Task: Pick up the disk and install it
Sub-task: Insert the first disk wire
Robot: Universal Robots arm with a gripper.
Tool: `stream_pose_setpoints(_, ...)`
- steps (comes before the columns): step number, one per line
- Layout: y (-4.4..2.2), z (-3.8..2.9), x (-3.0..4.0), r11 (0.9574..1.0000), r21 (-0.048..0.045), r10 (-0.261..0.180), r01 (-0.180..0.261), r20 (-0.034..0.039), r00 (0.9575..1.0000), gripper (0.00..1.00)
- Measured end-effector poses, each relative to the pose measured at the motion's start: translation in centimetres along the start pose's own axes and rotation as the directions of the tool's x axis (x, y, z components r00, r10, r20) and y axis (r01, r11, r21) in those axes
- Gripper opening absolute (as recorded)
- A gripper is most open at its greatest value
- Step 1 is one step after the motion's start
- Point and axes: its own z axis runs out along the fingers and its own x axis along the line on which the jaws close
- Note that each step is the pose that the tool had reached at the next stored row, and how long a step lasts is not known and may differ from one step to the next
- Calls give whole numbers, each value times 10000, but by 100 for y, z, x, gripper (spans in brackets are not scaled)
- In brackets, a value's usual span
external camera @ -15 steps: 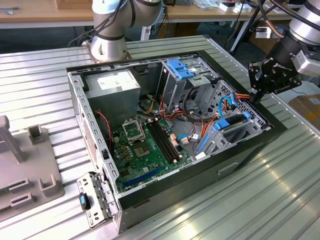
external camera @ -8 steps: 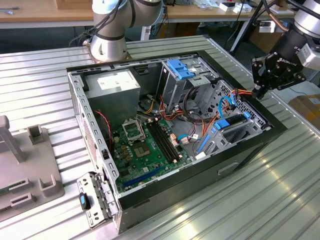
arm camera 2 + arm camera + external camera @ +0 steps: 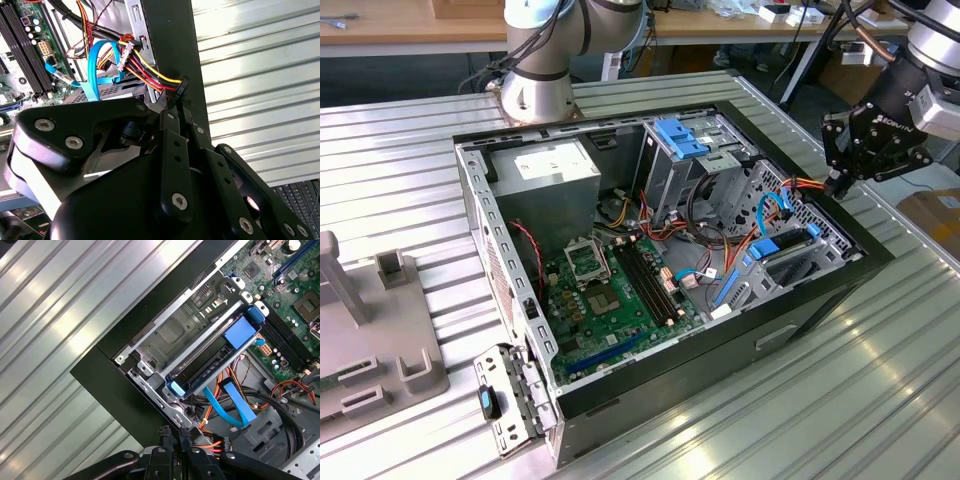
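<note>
At the exterior view's right edge of the open computer case [image 3: 820,290], the gripper [image 3: 840,183] hangs with its fingers [image 3: 172,150] pressed together, their tips at a black connector [image 3: 181,89] on a bundle of red, yellow and black wires [image 3: 145,67]. The disk [image 3: 212,371] sits in its blue frame inside the metal drive bay [image 3: 175,335], near the gripper, left of the ribbed metal table [image 3: 880,380]

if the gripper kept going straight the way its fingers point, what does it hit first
Probably the black rim of the computer case, right below the closed tips of the black gripper. Depth is hard to judge, so contact may already exist.
</note>
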Motion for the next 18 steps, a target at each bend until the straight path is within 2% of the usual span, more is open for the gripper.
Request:
stream_pose_setpoints(2, 26, -2, -28, 10000, 2, 2, -2, -3, 10000, 17)
stream_pose_setpoints(5, 120, -7, -125, 10000, 28, -1, 1, -28, 10000, 17)
stream_pose_setpoints(8, 276, -15, -287, 9999, 108, -2, 3, -111, 9999, 17)
stream_pose_setpoints(9, 306, -17, -318, 9999, 125, -3, 4, -130, 9999, 17)
stream_pose_setpoints(13, 308, -17, -319, 9999, 126, 32, -30, -132, 9999, 17)
stream_pose_setpoints(18, 309, -13, -319, 9979, 122, 646, -644, -162, 9978, 17)
